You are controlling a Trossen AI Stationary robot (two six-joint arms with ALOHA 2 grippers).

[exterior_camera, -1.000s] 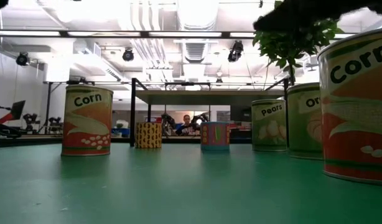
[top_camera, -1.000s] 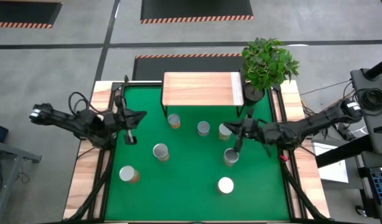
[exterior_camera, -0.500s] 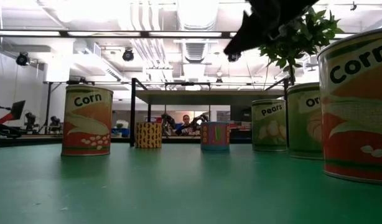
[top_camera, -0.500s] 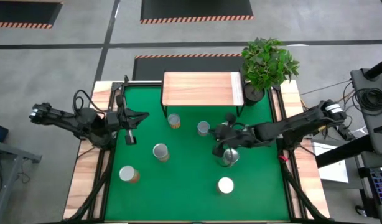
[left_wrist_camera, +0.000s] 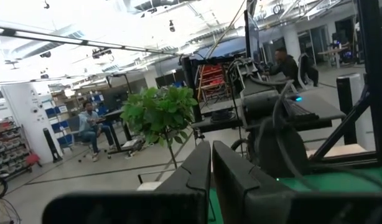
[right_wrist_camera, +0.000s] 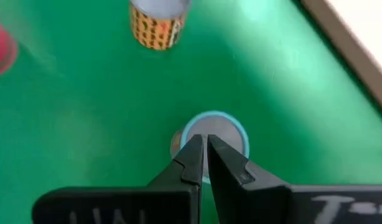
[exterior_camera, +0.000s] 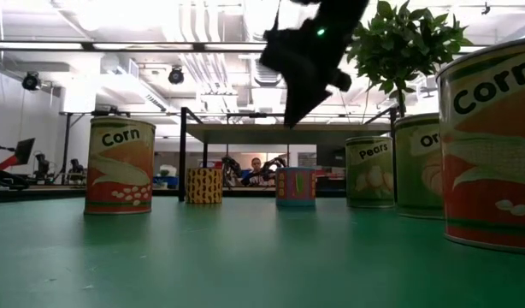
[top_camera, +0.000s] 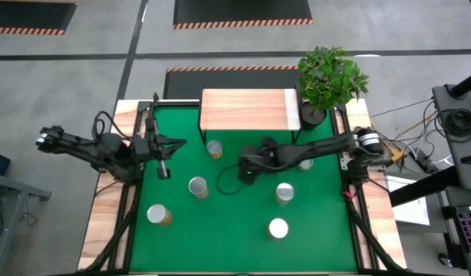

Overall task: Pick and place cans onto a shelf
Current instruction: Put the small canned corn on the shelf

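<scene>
High view: I log the light-wood shelf (top_camera: 249,110) bare; the right gripper (top_camera: 246,173), fingers pinched empty, hangs over a blue-rimmed tin (right_wrist_camera: 213,134) before it; left gripper (top_camera: 165,170), fingers together, waits leftward.

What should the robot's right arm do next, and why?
Probably open its fingers and then lower. The right gripper hangs shut right above a blue-rimmed can, and shut fingers can't go around it. The shelf has no cans on it yet. The left gripper waits at the table's left side.
</scene>
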